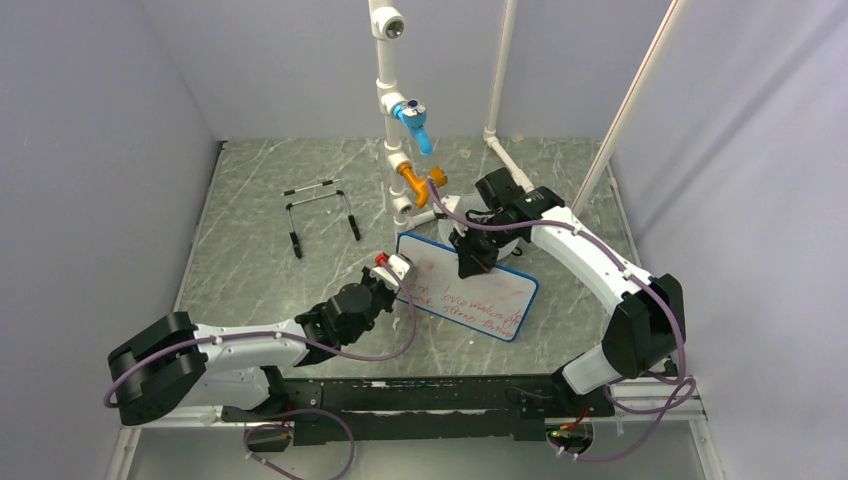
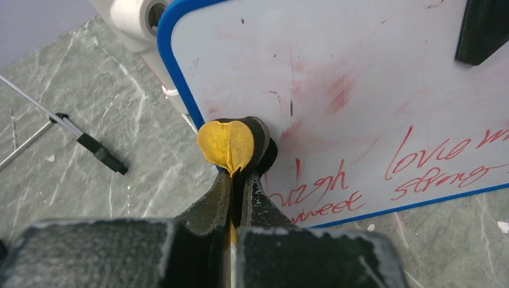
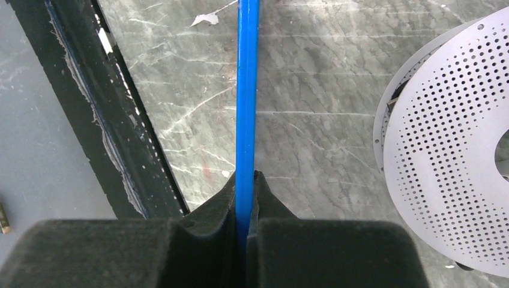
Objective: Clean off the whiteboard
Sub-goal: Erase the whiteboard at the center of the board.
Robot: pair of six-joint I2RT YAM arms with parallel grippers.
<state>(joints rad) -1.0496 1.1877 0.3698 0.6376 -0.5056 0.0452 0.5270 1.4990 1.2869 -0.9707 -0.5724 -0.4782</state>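
Note:
The whiteboard, white with a blue frame, lies mid-table with its far edge raised. Red writing fills its near half and pink smears the upper left. My left gripper is shut on a small eraser with a yellow back and a black pad. The eraser is pressed against the board's left edge, just above the writing, between my fingertips. My right gripper is shut on the board's far blue edge, which runs up from between its jaws. One right finger shows in the left wrist view.
A white pipe rig with blue and orange valves stands just behind the board. A wire stand lies at back left. A round grey perforated disc lies under the right arm. A black rail runs along the near edge.

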